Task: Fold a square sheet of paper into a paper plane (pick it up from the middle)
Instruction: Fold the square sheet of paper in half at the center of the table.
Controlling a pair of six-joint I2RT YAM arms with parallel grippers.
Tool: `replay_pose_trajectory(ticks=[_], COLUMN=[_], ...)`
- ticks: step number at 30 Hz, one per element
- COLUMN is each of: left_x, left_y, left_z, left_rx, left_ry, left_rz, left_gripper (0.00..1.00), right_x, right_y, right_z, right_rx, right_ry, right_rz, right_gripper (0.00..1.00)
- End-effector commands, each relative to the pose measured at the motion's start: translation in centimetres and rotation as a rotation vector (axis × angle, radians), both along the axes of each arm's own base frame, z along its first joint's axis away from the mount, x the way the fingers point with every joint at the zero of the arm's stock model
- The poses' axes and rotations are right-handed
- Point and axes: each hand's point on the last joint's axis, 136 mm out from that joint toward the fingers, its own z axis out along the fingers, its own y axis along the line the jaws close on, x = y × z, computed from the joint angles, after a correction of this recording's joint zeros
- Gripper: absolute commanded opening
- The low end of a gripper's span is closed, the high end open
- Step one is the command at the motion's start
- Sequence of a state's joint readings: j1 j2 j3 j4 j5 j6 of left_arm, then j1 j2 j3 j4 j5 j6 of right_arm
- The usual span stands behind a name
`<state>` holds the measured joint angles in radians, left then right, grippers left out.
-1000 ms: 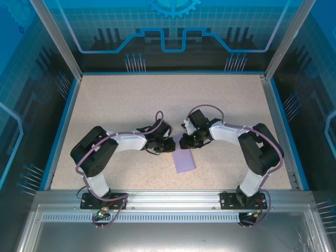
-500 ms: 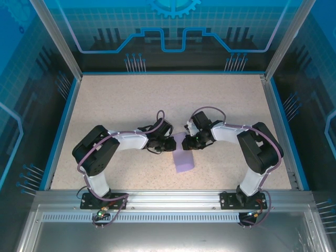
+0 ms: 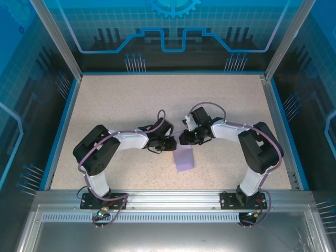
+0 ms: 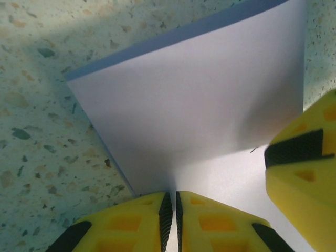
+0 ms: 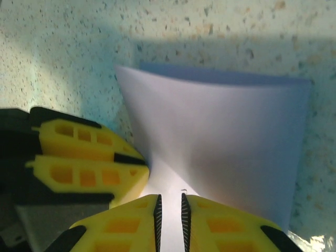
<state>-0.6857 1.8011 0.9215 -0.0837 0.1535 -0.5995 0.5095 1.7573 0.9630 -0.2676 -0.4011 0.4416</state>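
Looking down, we see the speckled beige table [image 3: 105,105], with the left arm [image 3: 97,153] and right arm [image 3: 260,149] reaching in to meet at its middle. Between them is the square sheet of paper [image 3: 184,160], matte lavender and doubled over, with a darker under-layer peeking past one edge. It flares wide from a pinched ridge. The left gripper [image 3: 171,144] and right gripper [image 3: 184,140] sit just beside each other, each closed down to a slit and nipping the sheet's raised end.
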Motion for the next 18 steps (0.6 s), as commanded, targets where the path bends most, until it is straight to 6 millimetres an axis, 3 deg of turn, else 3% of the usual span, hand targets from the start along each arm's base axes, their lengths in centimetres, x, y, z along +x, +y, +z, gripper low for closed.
replay_pose_trajectory(ticks=[1, 12, 18], left_x=[-2.5, -2.7, -2.8], left_y=[3.5, 3.8, 3.9], left_z=[-4.5, -4.5, -4.6], left_rx=[0.183, 0.194, 0.196], left_ry=[0.102, 0.101, 0.103], left_rz=[0.006, 0.001, 0.001], left_gripper=[0.17, 0.16, 0.16], right_x=[0.7, 1.3, 1.7], right_y=[-0.3, -2.6, -4.2], right_z=[-0.8, -3.8, -3.3], right_rx=[-0.016, -0.07, -0.057], right_ry=[0.012, 0.04, 0.025], right_rz=[-0.006, -0.039, -0.077], right_gripper=[0.2, 0.2, 0.21])
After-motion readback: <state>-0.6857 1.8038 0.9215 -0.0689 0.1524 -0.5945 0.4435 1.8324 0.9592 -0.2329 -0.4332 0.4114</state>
